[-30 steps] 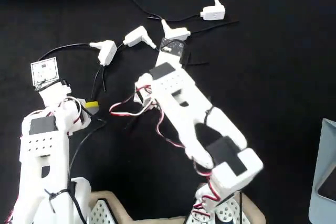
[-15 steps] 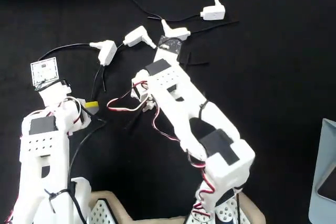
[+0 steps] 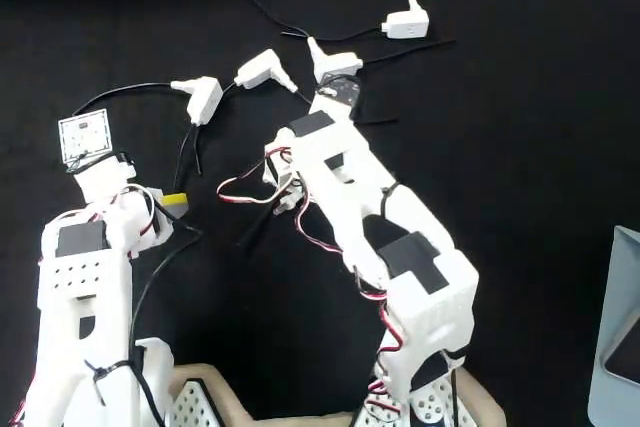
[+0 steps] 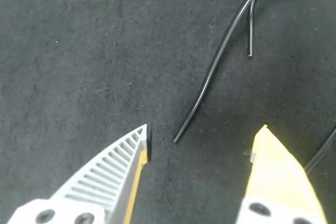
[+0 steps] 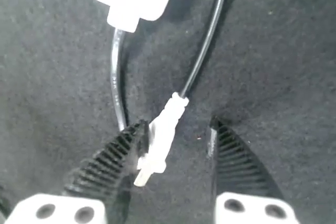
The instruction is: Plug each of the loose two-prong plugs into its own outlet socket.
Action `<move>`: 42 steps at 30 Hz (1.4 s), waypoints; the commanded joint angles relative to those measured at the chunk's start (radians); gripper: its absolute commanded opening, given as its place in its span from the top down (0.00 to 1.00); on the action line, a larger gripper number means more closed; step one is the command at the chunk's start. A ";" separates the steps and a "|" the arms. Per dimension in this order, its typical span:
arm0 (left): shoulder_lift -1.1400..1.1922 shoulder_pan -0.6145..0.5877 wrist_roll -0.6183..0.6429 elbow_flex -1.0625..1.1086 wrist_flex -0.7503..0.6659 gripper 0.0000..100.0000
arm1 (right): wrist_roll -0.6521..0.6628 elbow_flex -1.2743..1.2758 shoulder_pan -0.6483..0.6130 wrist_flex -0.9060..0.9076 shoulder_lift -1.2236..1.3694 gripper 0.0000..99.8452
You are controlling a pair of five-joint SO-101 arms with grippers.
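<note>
The task looks well along: in the high view four white plastic plug and socket pieces (image 3: 262,69) on black cords lie apart in a loose arc across the upper middle of the black cloth table (image 3: 520,147), each seemingly a plug and socket joined. From there I cannot tell plugs from sockets. The right gripper (image 3: 336,93) sits in the upper middle of that frame, just below one blocky white piece (image 3: 335,60). Its wrist view adds what the arm hides from above: the black ribbed jaws stand partly open around a slim white plug (image 5: 160,140) lying on the cloth, close against one finger and not yet clamped. The left gripper (image 3: 172,201) rests at middle left. Its wrist view shows it spread wide over bare cloth beside a thin black cord (image 4: 220,61), holding nothing. The loose plug at the right gripper is left to do.
</note>
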 commanded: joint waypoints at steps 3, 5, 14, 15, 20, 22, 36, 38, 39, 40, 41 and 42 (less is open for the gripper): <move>-0.020 -0.010 -0.009 -0.002 -0.015 0.69 | -0.012 -0.054 0.008 -0.012 0.001 0.82; -0.020 -0.010 -0.009 -0.002 -0.015 0.69 | -0.012 -0.067 -0.005 -0.012 0.013 0.83; -0.020 -0.010 -0.009 -0.002 -0.015 0.69 | -0.012 -0.139 -0.023 -0.005 0.061 0.94; -0.020 -0.010 -0.009 -0.002 -0.015 0.69 | -0.012 -0.139 -0.023 -0.005 0.061 0.94; -0.020 -0.010 -0.009 -0.002 -0.015 0.69 | 0.011 -0.162 -0.020 0.048 0.050 0.99; -0.020 -0.010 -0.009 -0.002 -0.015 0.69 | 0.041 -0.188 -0.025 0.103 0.030 0.99; -0.020 -0.001 -0.009 -0.010 -0.015 0.69 | 0.411 -0.085 -0.026 0.293 -0.484 0.99; -0.020 0.001 -0.009 -0.016 -0.018 0.69 | 0.485 -0.001 -0.026 0.264 -0.576 0.99; -0.020 0.007 -0.009 -0.021 -0.026 0.69 | 0.522 0.044 -0.026 0.245 -0.625 0.99; -0.020 0.016 -0.009 -0.024 -0.031 0.69 | 0.555 0.093 -0.026 0.222 -0.673 0.99; -0.020 0.025 -0.009 -0.024 -0.041 0.69 | 0.588 0.142 -0.026 0.193 -0.725 0.99; -0.021 0.038 -0.009 -0.024 -0.051 0.69 | 0.623 0.194 -0.028 0.161 -0.776 0.99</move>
